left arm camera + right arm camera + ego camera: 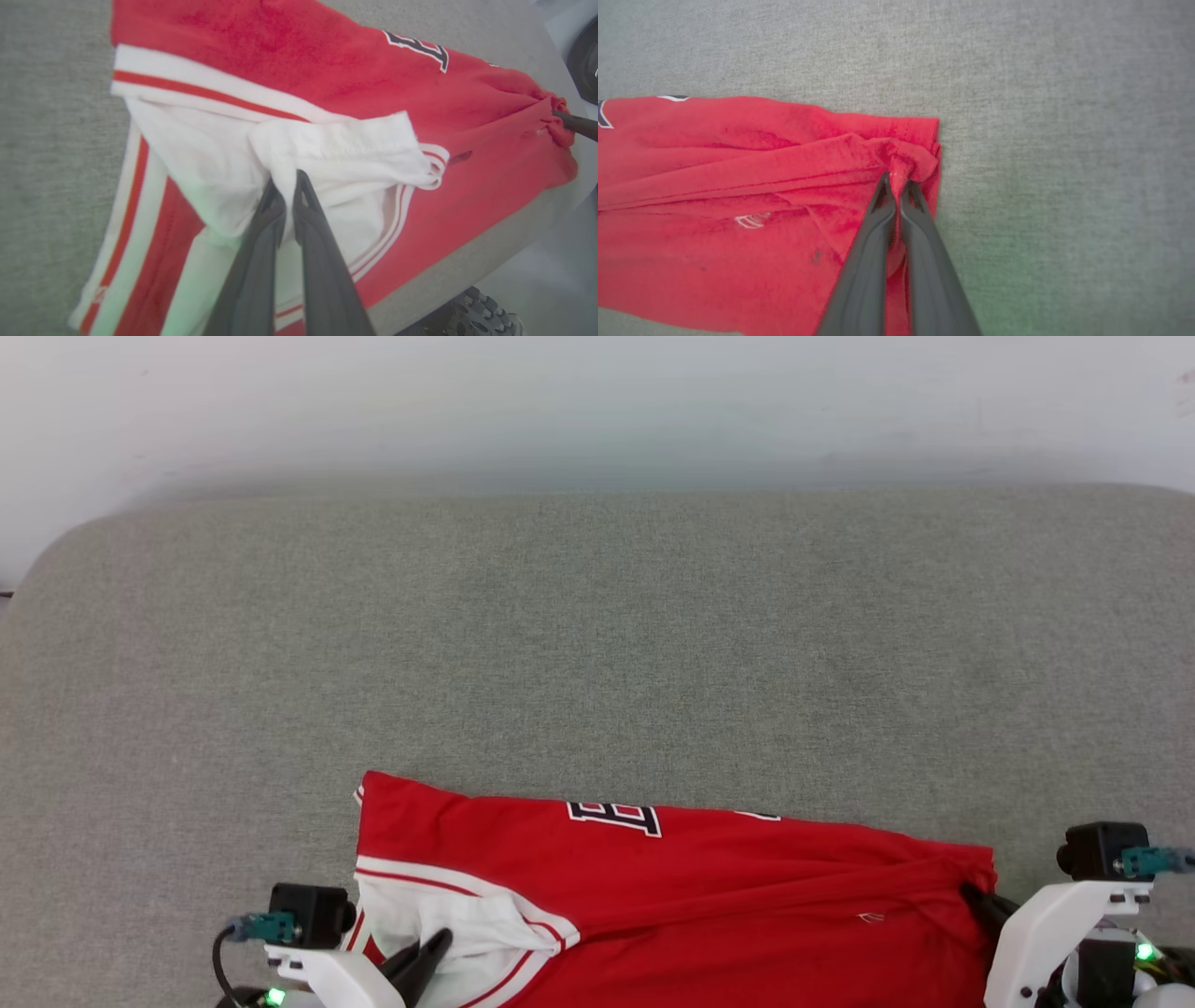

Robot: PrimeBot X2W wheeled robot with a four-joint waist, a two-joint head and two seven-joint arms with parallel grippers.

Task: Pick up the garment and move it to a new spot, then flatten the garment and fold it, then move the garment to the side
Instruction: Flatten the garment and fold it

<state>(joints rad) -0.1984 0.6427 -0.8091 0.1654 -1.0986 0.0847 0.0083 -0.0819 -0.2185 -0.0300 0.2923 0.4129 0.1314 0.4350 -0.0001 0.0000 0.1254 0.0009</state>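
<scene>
the left gripper (286,181) has its two dark fingers pressed together on a bunched fold of the white sleeve (336,144), with the cloth pinched between the tips and puckered around them. the right gripper (896,181) is likewise closed, its tips nipping a gathered knot of red fabric at the right-hand corner of the garment (714,186), and creases run from that pinch across the cloth toward the left. the garment lies at the near edge of a broad grey fabric-covered surface (597,635), stretched lengthwise between the two grippers, and its lower part runs out of the head view at the bottom. in the head view the left gripper sits at the lower left over the white sleeve and the right gripper at the lower right against the red corner. red-and-white striped trim (196,88) borders the sleeve, and part of the dark, white-outlined lettering (616,818) shows along the garment's far edge, cut off by a fold. a pale wall (597,401) rises behind the surface. in the left wrist view a dark treaded wheel (467,312) shows below the edge of the surface.
</scene>
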